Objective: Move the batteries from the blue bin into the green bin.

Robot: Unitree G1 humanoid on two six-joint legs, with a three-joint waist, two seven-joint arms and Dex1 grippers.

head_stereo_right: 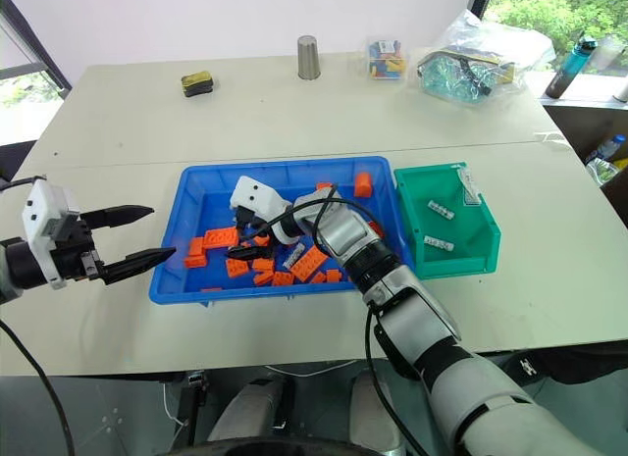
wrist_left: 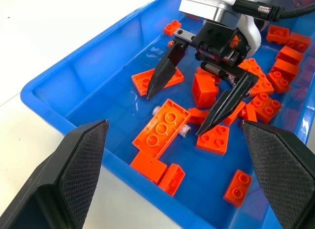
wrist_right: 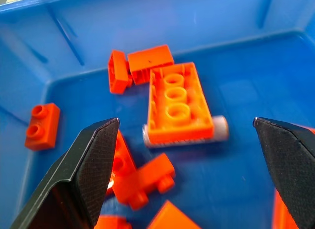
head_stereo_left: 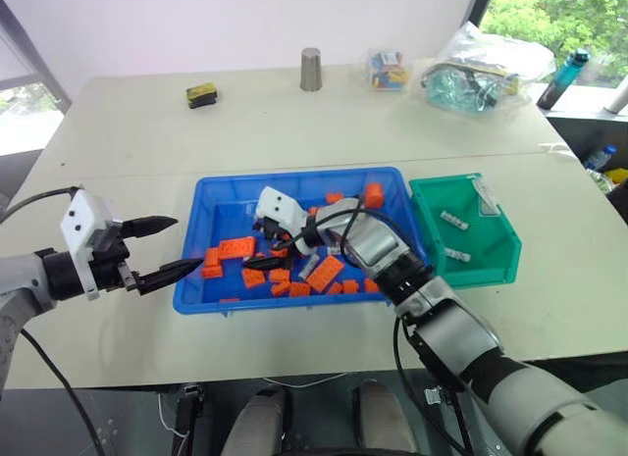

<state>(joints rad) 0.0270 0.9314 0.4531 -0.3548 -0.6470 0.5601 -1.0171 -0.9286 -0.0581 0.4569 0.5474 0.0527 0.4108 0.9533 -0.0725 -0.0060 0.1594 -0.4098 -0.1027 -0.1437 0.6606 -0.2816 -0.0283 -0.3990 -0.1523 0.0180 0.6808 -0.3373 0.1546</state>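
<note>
A: Right end effector point(wrist_left: 199, 93): two black tapered fingers, spread wide, nothing between them. It hangs inside the large shallow bright blue plastic bin point(head_stereo_left: 201, 242), tips pointed down at the clutter. Entry for the target?

B: Item one: slim silver-white cylindrical battery point(wrist_right: 220, 127), lying flat on the blue bin's floor. A flat orange plastic toy brick with three round sockets point(wrist_right: 178, 105) lies on top of it, so only the two ends show. In the right wrist view it sits between the two open fingers, just ahead of them.

A: Long axis?

B: It runs across the gap, from one finger toward the other. My reading is that closing now would pinch the battery end to end, with the brick in the way; a turn of the wrist looks needed.

A: Left end effector point(head_stereo_left: 157, 248)?

B: Also wide open and empty, hovering over the blue bin's near left corner, well apart from the battery. The right arm is plainly the nearer one.

A: Destination?

B: Small deep green plastic bin with sloped walls point(head_stereo_left: 496, 265), touching the blue bin's right side on the pale surface point(head_stereo_left: 118, 142). Two batteries point(head_stereo_left: 452, 219) already lie in it.

A: Remaining contents?

B: Loose orange bricks point(head_stereo_left: 324, 273) scattered across the blue bin. Other batteries among them I cannot make out for sure.
</note>
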